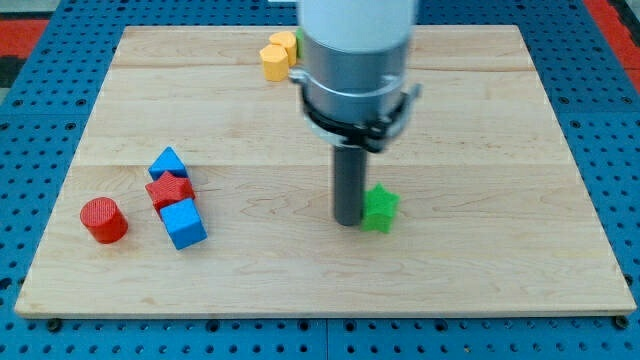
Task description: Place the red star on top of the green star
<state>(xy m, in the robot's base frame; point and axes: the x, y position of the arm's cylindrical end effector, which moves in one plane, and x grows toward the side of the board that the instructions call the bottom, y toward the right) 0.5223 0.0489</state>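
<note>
The red star (168, 189) lies at the view's left of the wooden board, wedged between a blue triangle (168, 162) above it and a blue cube (183, 223) below it. The green star (380, 209) lies right of the board's middle. My tip (347, 221) stands on the board just left of the green star, touching or nearly touching its left side. The tip is far to the right of the red star.
A red cylinder (103, 220) stands left of the blue cube. Two yellow blocks (278, 54) sit near the board's top edge, with a bit of green showing behind them by the arm. The arm's white body (355, 60) hides the top middle. The board (500, 150) lies on a blue pegboard.
</note>
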